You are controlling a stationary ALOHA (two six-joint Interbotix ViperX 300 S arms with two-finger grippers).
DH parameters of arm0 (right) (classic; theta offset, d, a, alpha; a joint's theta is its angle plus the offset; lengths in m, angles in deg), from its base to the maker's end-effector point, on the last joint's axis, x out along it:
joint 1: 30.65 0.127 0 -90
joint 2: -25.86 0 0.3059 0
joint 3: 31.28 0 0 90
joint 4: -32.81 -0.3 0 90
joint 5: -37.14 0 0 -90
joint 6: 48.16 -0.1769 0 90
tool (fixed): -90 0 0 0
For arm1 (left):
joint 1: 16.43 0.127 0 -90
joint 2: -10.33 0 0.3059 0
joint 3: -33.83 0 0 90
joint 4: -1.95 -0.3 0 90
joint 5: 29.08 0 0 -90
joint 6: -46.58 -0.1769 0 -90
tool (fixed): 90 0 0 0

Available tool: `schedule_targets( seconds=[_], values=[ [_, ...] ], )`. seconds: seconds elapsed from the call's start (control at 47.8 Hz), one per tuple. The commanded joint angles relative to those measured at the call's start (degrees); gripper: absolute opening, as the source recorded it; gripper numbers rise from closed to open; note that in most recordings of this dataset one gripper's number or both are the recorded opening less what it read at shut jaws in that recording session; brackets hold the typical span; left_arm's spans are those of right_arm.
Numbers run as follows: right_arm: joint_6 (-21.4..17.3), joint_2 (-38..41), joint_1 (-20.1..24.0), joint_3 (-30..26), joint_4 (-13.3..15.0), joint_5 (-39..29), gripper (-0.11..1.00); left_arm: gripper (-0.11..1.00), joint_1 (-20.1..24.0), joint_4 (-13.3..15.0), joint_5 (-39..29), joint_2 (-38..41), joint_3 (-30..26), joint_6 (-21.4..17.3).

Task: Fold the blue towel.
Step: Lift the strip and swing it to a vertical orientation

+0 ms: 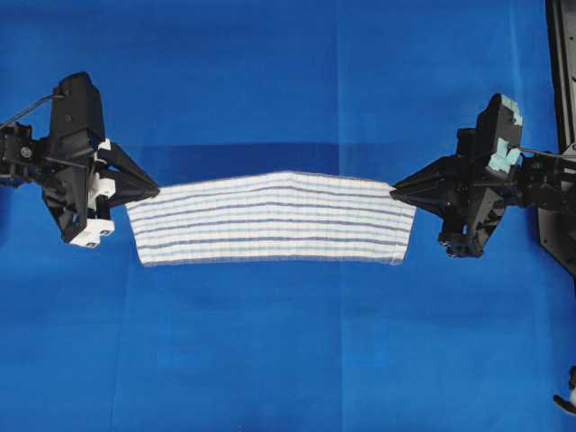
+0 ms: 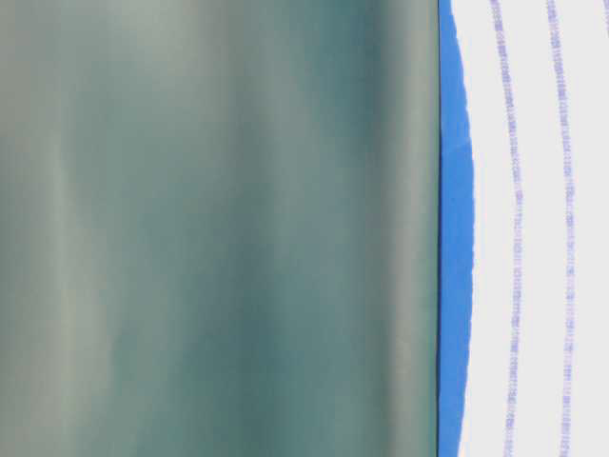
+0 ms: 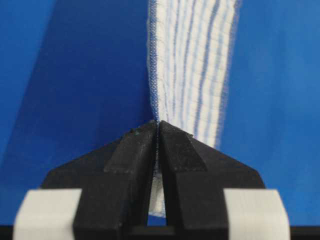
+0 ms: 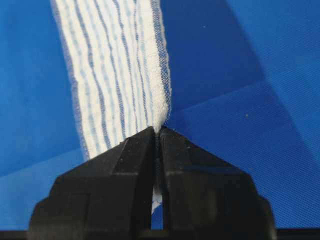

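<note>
The blue towel (image 1: 270, 219) hangs stretched between the two arms above the blue table (image 1: 270, 360), its long axis running straight from one gripper to the other, so neither arm is nearer. The left gripper (image 1: 155, 191) is clamped tight on the towel's left end and the right gripper (image 1: 396, 192) on its right end. The cloth sags from that held edge, and its free lower edge is what a fold must bring over.

blurred grey-green surface (image 2: 219, 228) fills most of table-level view, unidentifiable
</note>
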Motion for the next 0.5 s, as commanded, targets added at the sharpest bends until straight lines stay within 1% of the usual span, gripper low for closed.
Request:
schedule_targets(
  seconds=[0.0, 0.084, 0.188, 0.335, 0.482],
  values=[
    [0.4, 0.4, -1.3, -1.8, 0.0, -0.2, 0.03, 0.01, -1.1, 0.0, 0.8, 0.3, -1.8, 0.2],
    [1.4, 1.0, -3.8, -3.1, 0.0, -1.1, 0.03, 0.01, -2.4, 0.2, 1.6, 1.6, -3.1, 0.4],
    [3.9, 1.7, -7.8, -5.3, 0.2, -3.4, 0.03, 0.01, -4.0, 0.4, 3.2, 3.5, -4.8, 1.4],
    [7.4, 2.9, -12.7, -8.0, 0.2, -5.6, 0.03, 0.01, -5.8, 0.4, 4.5, 7.0, -8.3, 4.7],
    [10.3, 4.7, -16.7, -10.9, 0.2, -6.6, 0.03, 0.01, -7.4, 0.4, 4.8, 10.5, -12.6, 6.9]
  ],
)
